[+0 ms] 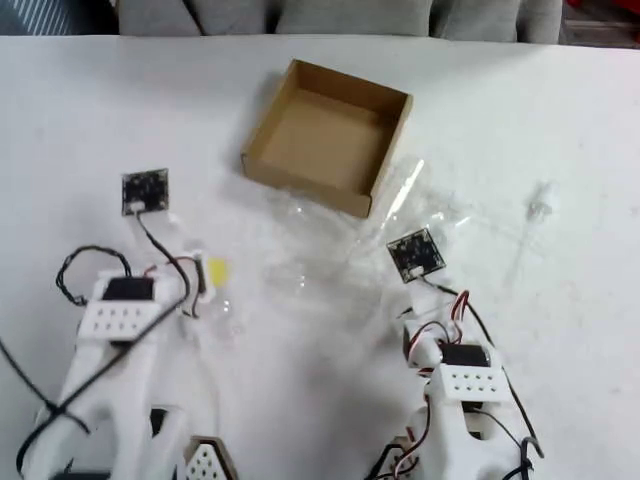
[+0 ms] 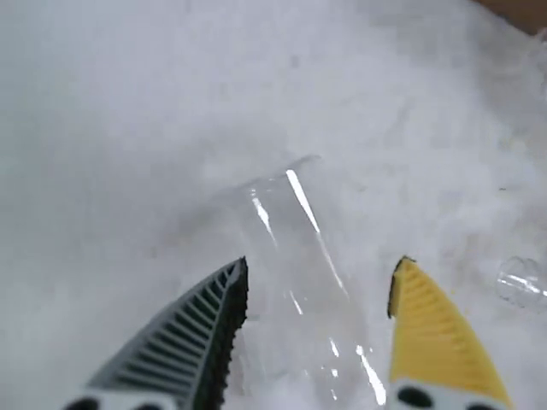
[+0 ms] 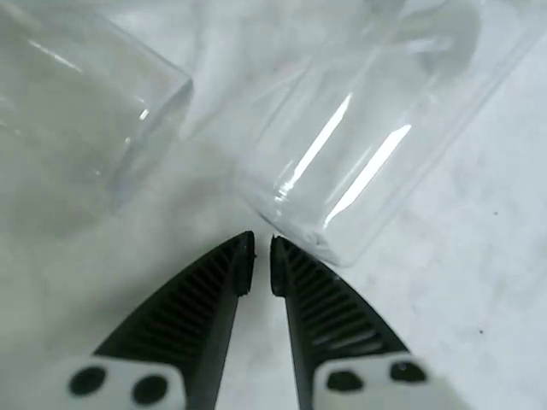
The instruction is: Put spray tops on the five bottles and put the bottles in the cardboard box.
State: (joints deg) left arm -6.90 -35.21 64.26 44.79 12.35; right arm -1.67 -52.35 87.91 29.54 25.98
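High view: the cardboard box point(image 1: 300, 185) sits far of centre on the white table point(image 1: 560, 120), open, with its brown floor bare and no bottle in it. Clear bottles point(image 1: 405, 195) lie on their sides between the box and the two arms. They are too faint to count, and I cannot make out a spray top on any. By this, the task looks barely begun: all capping and all boxing remain.

Left wrist view: the left gripper point(image 2: 320, 265) has its grey and yellow fingers spread wide on either side of one lying bottle point(image 2: 291, 222). The bottle's body runs between them, and neither pad is clearly touching it. The neck of another bottle point(image 2: 521, 282) lies well apart to the right.

Right wrist view: the right gripper point(image 3: 262, 252) has its black fingers almost pressed together and holds nothing. Its tips sit just beside the base of a second lying bottle point(image 3: 376, 128), and a third bottle point(image 3: 77, 111) is near.
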